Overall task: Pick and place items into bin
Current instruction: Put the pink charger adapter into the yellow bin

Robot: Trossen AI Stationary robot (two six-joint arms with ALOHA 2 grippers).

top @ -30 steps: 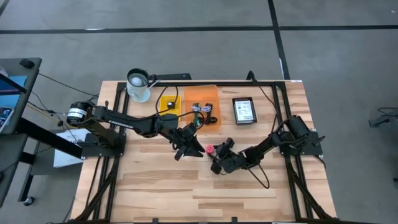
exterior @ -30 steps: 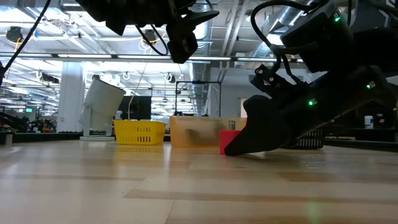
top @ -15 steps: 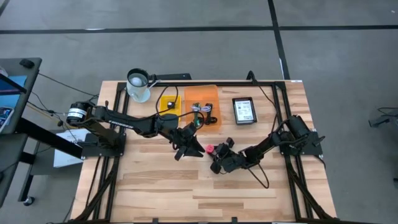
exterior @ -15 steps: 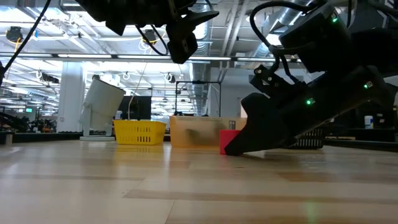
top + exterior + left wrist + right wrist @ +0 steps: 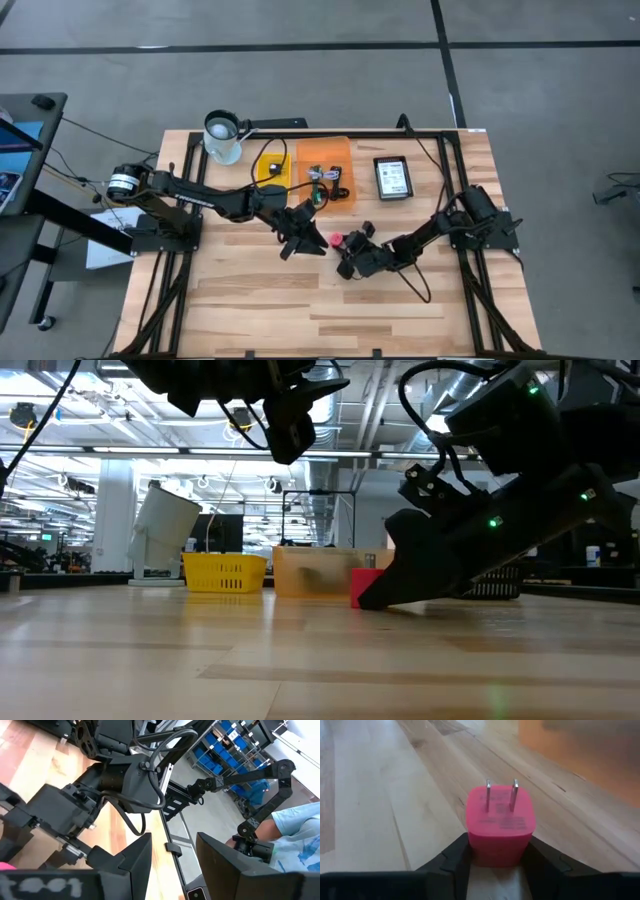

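Cup [image 5: 223, 136]: stands at the far left of the table's back edge; pale, seen tilted in the low view [image 5: 160, 530].
Yellow basket [image 5: 270, 165]: just right of the cup, with a small dark item inside; touching or just beside the orange bin.
Orange bin [image 5: 327, 171]: back centre of the table [image 5: 250, 300]; holds black and green cables [image 5: 322, 178].
Left gripper [image 5: 303, 238]: held above the table near the middle, in front of the basket and bin; fingers [image 5: 131, 862] parted with nothing between them.
Pink plug [image 5: 337, 240]: a small charger block with two metal prongs [image 5: 501, 797]; lies on the table between the two grippers, in front of the orange bin, outside it.
Right gripper [image 5: 347, 252]: low on the table, just right of the plug; fingers [image 5: 454, 857] pressed against both sides of the plug [image 5: 500, 827], clasping it.
White card [image 5: 393, 177]: lies in a black basket right of the orange bin, well apart from both grippers.
Person [image 5: 295, 832]: partly in view beyond the table, in a light blue sleeve.
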